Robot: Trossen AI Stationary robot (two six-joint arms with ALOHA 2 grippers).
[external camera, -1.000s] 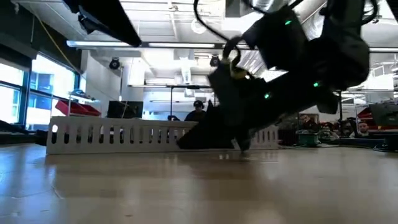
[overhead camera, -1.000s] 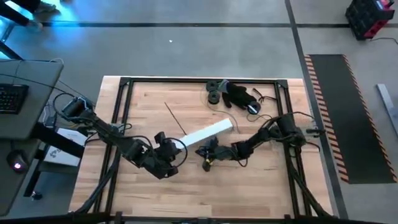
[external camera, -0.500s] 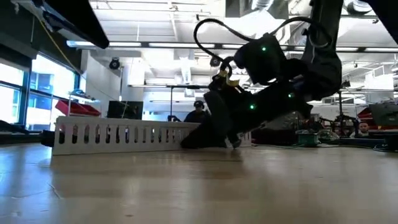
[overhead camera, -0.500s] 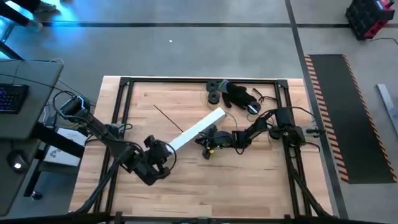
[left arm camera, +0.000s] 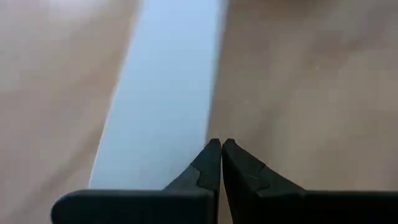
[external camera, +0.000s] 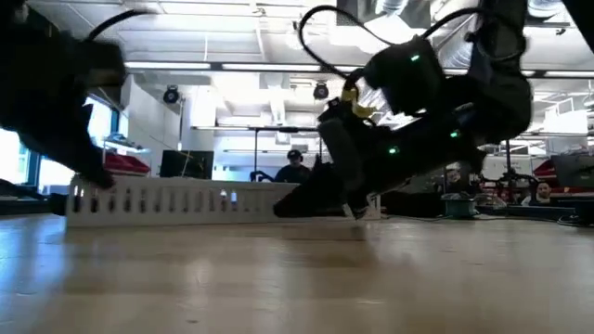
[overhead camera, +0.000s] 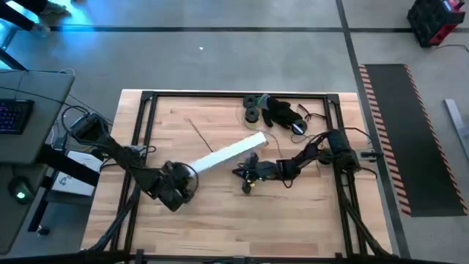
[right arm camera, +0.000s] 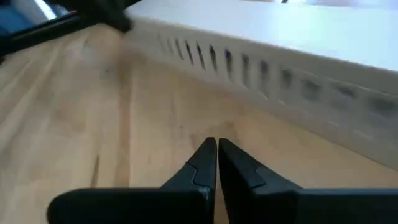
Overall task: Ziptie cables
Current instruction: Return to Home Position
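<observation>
**High view.** One rectangular table [overhead camera: 220,227] of pale planked wood, edged by a black metal frame, carries one long white duct [overhead camera: 229,153] lying slantwise at mid-frame. Two dark jointed arms reach in. The left gripper [overhead camera: 185,178] sits just beside the duct's lower-left end, and the right gripper [overhead camera: 240,174] sits just below the duct's right half. A cluster of black round parts [overhead camera: 267,110] lies at the upper centre, and one thin dark stick [overhead camera: 203,136] lies above the duct.

**Low view.** The duct [external camera: 176,202] shows one upright wall cut by a row of narrow vertical slots. The right gripper [external camera: 356,211] hangs low over the smooth tabletop, in front of the duct's right end. The left arm [external camera: 51,93] is a dark blur at the upper left.

**Left wrist view.** The left gripper [left arm camera: 221,144] has two tapered dark fingers pressed together, with nothing between them. Ahead lies the duct's flat, smooth white cover [left arm camera: 165,87], with bare wood on both sides.

**Right wrist view.** The right gripper [right arm camera: 216,144] likewise has two fingers pressed tip to tip, holding nothing. Beyond them the duct [right arm camera: 261,65] crosses the upper frame, slotted wall below and flat cover on top.

The cover hides the duct's inside. Thin cables show in the high view, beside the black round parts.
</observation>
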